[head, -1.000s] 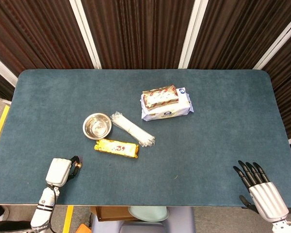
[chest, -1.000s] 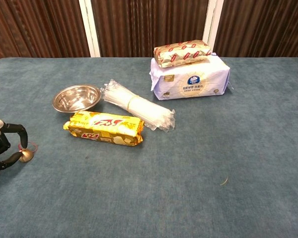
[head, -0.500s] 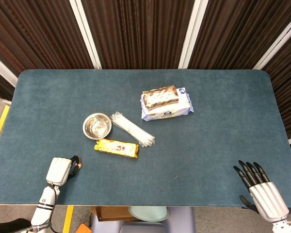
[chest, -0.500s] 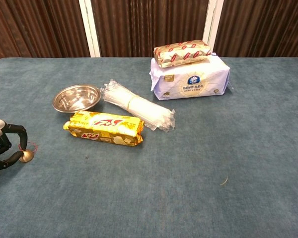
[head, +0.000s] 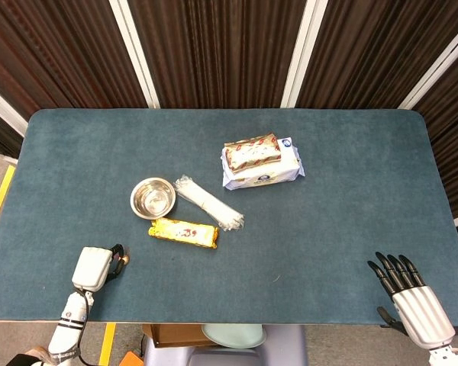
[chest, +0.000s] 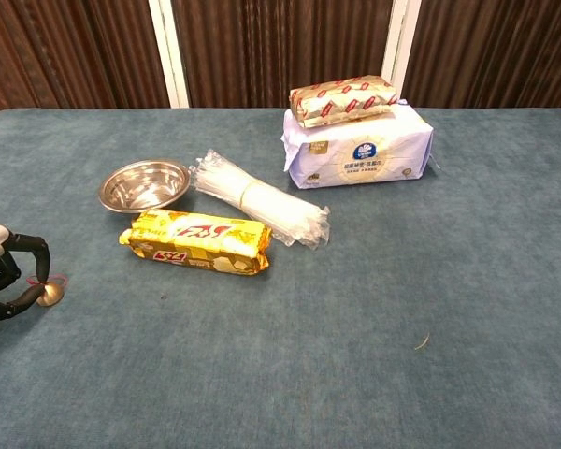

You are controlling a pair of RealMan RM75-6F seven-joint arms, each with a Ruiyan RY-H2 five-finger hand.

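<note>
The left hand point(chest: 5, 276) sits at the table's seven o'clock corner, its dark fingers curled around a small brass-coloured ball point(chest: 47, 296) with a thin red loop — pinched at the fingertips and resting on the cloth. Over the last second the ball has stayed practically in place, so the grip looks settled but no lift has begun. The right hand point(head: 412, 301) lies at five o'clock, fingers straight and apart, holding nothing, unmoved.

At two o'clock from the ball lies a crinkly yellow biscuit packet point(chest: 196, 241), then a shiny round steel bowl point(chest: 145, 183) and a clear bundle of straws point(chest: 260, 199). Farther, toward twelve, a soft tissue pack point(chest: 360, 154) carries a foil-wrapped bar point(chest: 344, 98) — all on teal felt table point(head: 336, 221).
</note>
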